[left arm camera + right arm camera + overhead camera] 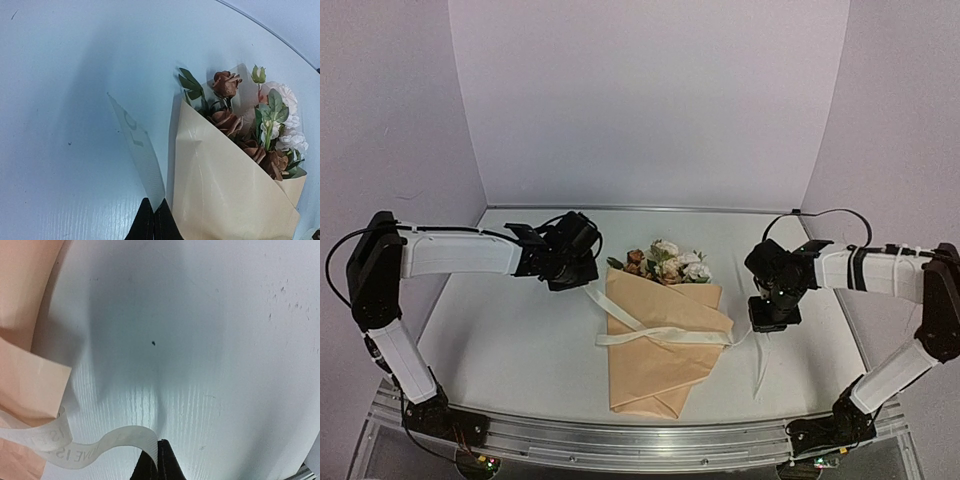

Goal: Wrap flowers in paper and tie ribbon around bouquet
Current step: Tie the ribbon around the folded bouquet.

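Observation:
The bouquet lies flat mid-table, a tan paper [655, 350] cone with its point toward the arms and the flowers [670, 262] at its far, wide end. The cream ribbon [665, 335] crosses over the cone. My left gripper [578, 283] sits at the cone's upper left, shut on one end of the ribbon [142, 155]; its wrist view shows the paper [225, 190] and flowers [240, 125] just to the right. My right gripper [766, 322] is at the cone's right edge, shut on the lettered ribbon [100, 442], with the paper [27, 382] to its left. A loose ribbon tail [760, 372] trails toward the front.
The white table [510, 340] is walled on three sides by pale panels. A metal rail [640, 440] with both arm bases runs along the near edge. A black cable [820, 213] loops above the right arm.

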Robot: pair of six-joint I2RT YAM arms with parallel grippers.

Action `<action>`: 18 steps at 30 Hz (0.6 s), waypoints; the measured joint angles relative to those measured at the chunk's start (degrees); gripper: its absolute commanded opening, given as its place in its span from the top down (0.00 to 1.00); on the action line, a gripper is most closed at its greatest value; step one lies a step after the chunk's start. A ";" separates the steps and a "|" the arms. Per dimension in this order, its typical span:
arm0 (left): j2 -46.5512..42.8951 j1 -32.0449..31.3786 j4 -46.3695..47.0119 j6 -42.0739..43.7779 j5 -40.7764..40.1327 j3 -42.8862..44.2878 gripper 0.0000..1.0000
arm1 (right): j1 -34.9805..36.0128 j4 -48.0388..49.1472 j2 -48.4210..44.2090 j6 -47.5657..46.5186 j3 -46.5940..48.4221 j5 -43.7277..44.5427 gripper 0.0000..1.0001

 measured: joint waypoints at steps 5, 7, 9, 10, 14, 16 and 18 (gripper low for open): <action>-5.42 2.51 1.81 -0.47 -1.14 -7.00 1.00 | -2.75 -1.16 4.87 -0.29 4.79 -0.28 1.00; -8.29 3.54 2.06 -1.49 -2.30 -10.30 1.00 | -3.78 -1.65 5.51 -0.25 5.19 -0.41 1.00; -11.11 4.54 2.05 -2.94 -3.83 -13.82 1.00 | -4.71 -2.26 6.23 -0.20 5.22 -0.50 1.00; -12.22 4.95 1.99 -3.60 -4.42 -15.46 1.00 | -5.18 -2.61 6.82 -0.18 5.22 -0.56 1.00; -15.96 6.28 1.60 -6.93 -6.72 -22.16 1.00 | -7.14 -3.62 8.99 0.09 5.22 -0.81 1.00; -17.74 7.00 1.64 -8.77 -7.12 -25.65 1.00 | -8.53 -4.22 9.40 0.44 5.22 -0.91 1.00; -19.86 8.65 1.73 -10.23 -6.79 -29.28 1.00 | -10.02 -4.59 9.42 0.92 5.22 -0.90 1.00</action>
